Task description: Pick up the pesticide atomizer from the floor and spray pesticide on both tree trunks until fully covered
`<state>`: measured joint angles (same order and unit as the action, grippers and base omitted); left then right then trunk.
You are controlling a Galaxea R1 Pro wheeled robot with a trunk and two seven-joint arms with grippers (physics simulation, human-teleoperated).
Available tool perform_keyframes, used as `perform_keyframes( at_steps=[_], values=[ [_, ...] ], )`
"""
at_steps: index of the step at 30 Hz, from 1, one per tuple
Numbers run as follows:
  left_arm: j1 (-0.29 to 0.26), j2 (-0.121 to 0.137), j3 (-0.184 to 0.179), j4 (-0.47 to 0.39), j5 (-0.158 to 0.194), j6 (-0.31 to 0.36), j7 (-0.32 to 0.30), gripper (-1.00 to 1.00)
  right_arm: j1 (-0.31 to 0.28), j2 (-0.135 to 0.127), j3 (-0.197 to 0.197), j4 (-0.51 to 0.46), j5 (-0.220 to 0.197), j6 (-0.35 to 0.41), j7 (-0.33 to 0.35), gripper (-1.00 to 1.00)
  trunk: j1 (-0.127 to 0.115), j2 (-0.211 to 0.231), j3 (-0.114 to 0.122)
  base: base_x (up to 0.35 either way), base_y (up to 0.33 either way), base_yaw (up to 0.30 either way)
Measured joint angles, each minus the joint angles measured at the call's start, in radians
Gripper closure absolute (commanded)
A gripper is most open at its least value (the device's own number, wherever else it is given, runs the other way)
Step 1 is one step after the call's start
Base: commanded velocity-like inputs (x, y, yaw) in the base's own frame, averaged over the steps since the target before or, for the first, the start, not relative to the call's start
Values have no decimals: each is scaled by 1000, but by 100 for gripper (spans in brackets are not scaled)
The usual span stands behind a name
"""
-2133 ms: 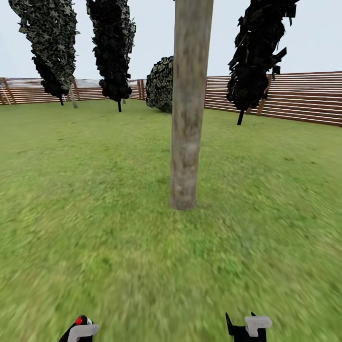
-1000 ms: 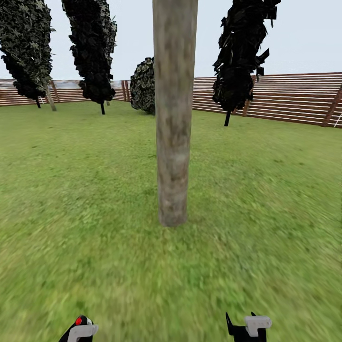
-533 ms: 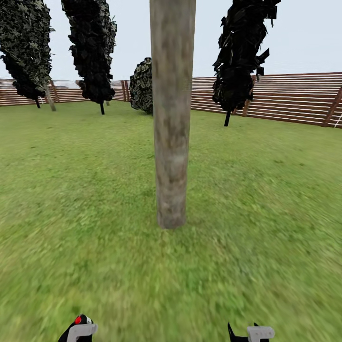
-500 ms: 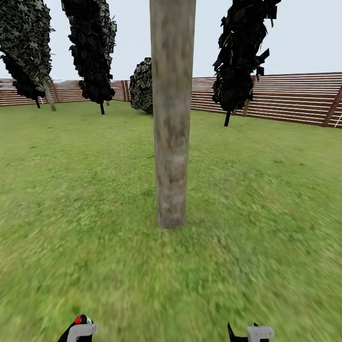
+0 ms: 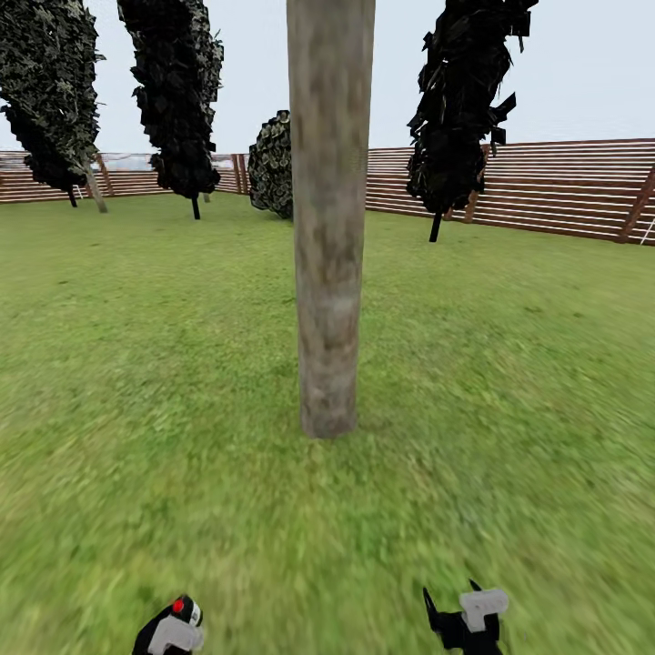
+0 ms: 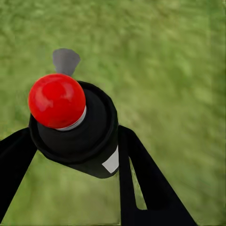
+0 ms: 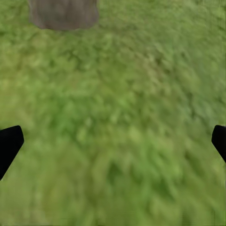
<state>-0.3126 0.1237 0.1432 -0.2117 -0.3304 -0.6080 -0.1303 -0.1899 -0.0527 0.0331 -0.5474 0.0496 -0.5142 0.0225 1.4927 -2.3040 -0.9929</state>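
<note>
A thick grey-brown tree trunk [image 5: 331,218] rises from the garden lawn [image 5: 136,364] straight ahead, and its base [image 7: 63,13] also shows in the right wrist view. My left gripper [image 5: 173,629] sits at the lower left of the head view, shut on the pesticide atomizer [image 6: 75,125], a dark bottle with a red dot on top and a white label. The black fingers [image 6: 141,179] clamp the bottle's sides. At the lower right my right gripper [image 5: 464,619] is open over grass, holding nothing. No white specks of pesticide are visible on the trunk.
A brown slat fence [image 5: 546,186] runs across the back. Thin-stemmed dark columnar trees [image 5: 459,109] [image 5: 177,100] [image 5: 50,91] and a round bush [image 5: 273,164] stand near it. Open grass lies all around the trunk.
The view first shifted, bringing the trunk closer and leftward in the picture. Since half a second ago the view is still, and both grippers have risen slightly into the picture.
</note>
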Motion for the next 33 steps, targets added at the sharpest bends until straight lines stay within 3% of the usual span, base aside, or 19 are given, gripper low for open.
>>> perform_keyframes(
  at_steps=[2,3,5,8,9,10,14,19,26,33],
  values=[
    [-2,2,-8,-2,-61,27,-62,100,0,-1,37,-46,54,8,53,-100,0,0,0,0,0,0],
    [-17,4,-13,-16,-112,71,-126,100,-4,0,62,-77,109,26,127,-100,0,0,0,0,0,0],
    [-62,6,-13,-39,-166,138,-235,100,-29,2,76,-105,157,87,215,-100,0,0,0,0,0,0],
    [-130,9,-10,-51,-204,210,-401,100,-86,4,81,-124,178,162,329,-100,0,0,0,0,0,0],
    [-187,7,-20,-49,-250,262,-530,100,-127,5,83,-130,182,187,456,-100,0,0,0,0,0,0],
    [-220,7,-8,-56,-262,293,-582,100,-148,5,83,-132,184,193,505,-100,0,0,0,0,0,0],
    [-278,1,-11,-56,-373,351,-692,100,-193,5,84,-132,187,203,590,-100,0,0,0,0,0,0],
    [-279,10,-12,-85,-381,343,-698,100,-214,29,71,-124,181,206,584,-100,0,0,0,0,0,0],
    [-298,24,-10,-124,-388,351,-733,100,-224,7,80,-126,191,198,592,-100,0,0,0,0,0,0],
    [-338,9,-9,-165,-419,369,-772,100,-227,16,79,-135,230,199,632,-100,0,0,0,0,0,0]
  ],
)
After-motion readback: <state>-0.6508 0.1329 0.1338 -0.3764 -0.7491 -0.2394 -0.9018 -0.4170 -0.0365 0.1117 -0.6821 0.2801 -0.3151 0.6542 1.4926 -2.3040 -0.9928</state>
